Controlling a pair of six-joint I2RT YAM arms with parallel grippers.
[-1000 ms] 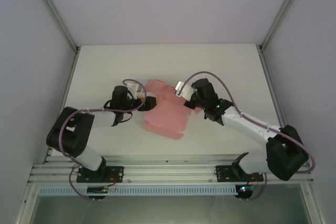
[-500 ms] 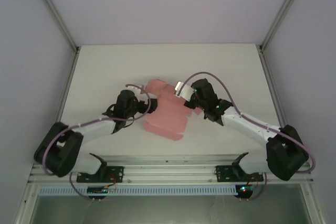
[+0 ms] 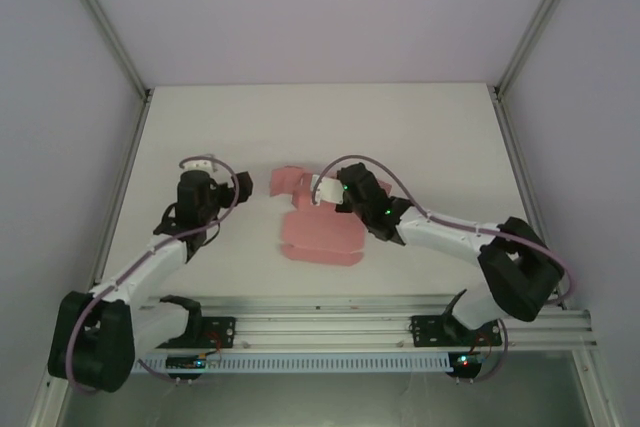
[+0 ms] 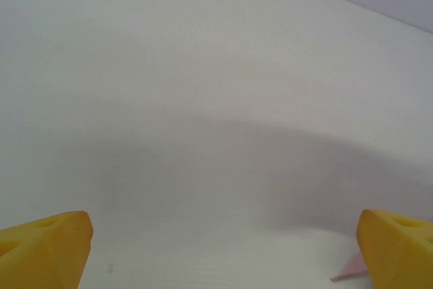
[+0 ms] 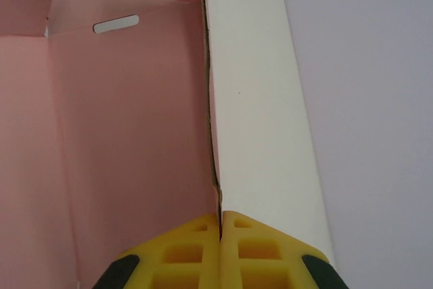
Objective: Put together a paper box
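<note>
Near edge: both arm bases sit on a metal rail (image 3: 320, 319), on the near side of the paper box (image 3: 318, 237).

Paper box: pink card on the white table (image 3: 430, 127). Its near part lies flat. Its far part is folded up off the surface.

Right gripper (image 3: 333, 193): at the far-right part of the box, with its arm reaching in from the box's right. In the wrist view, the right gripper (image 5: 221, 216) is pinched fully together on the edge of an upright panel (image 5: 250, 99) of the box. The yellow fingers (image 5: 183, 255) meet with just the card between them. The panel is seen edge-on, with the white table right of the pinch and the pink inner side of the box (image 5: 128, 133) to the left. A small slot (image 5: 116, 24) is cut in the pink card beyond the grip.

Left gripper (image 3: 243, 185): left of the box, apart from it and pointing past it toward the table's far edge. The jaws are spread wide and hold nothing. In the wrist view of the left gripper (image 4: 223, 238), the yellow fingertips (image 4: 47, 248) sit at the lower corners with the table (image 4: 203, 99) between them. A pink corner of the box (image 4: 350, 271) lies just beside the right-hand tip.

Beyond the box: the table's far edge meets a pale back wall (image 3: 320, 7).
</note>
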